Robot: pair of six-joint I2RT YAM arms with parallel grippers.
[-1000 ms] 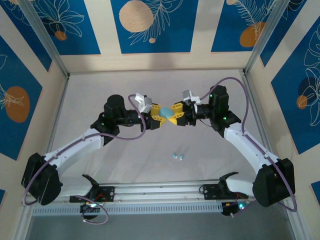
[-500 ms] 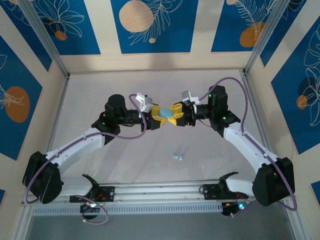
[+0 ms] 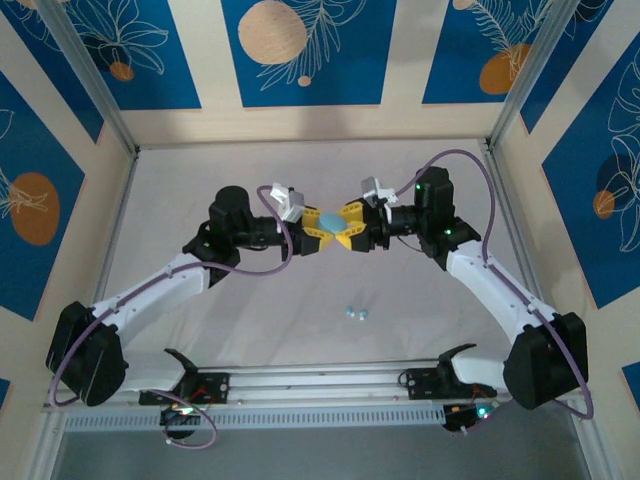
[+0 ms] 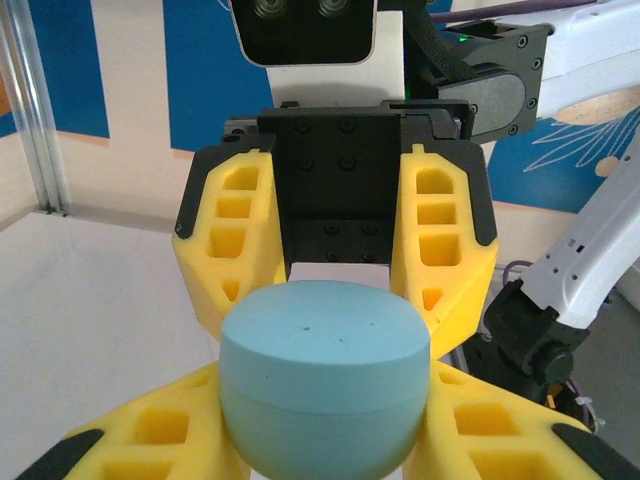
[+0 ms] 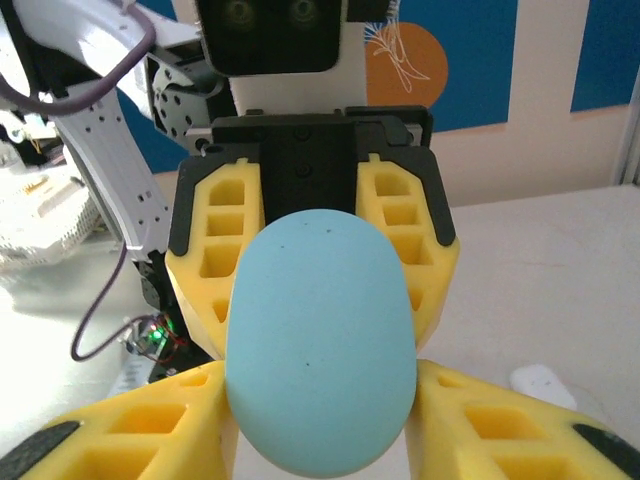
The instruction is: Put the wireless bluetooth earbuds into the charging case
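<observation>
The teal case (image 3: 330, 220) now hangs slightly nearer the bench's (image 3: 250, 170) far edge than a second ago and has not visibly turned, so that from above it shows the same rounded face as before. It is carried in the air over the bench's middle, between both pincers. The left pincer (image 3: 316, 232) is clenched on it. The right pincer's (image 3: 348, 230) fingers lie against its sides, but whether they clamp or have let go cannot be told. The lid seam looks closed, so the move is probably a regrasp ahead of opening, and nothing is inserted yet. Two teal buds (image 3: 357, 313) lie loose on the bench, just right of centre toward the near edge. The bench is plain white and matte. Metal posts (image 3: 95, 90) frame it, and the walls (image 3: 300, 50) carry blue panels with orange discs and white leaf outlines between cream bands.
</observation>
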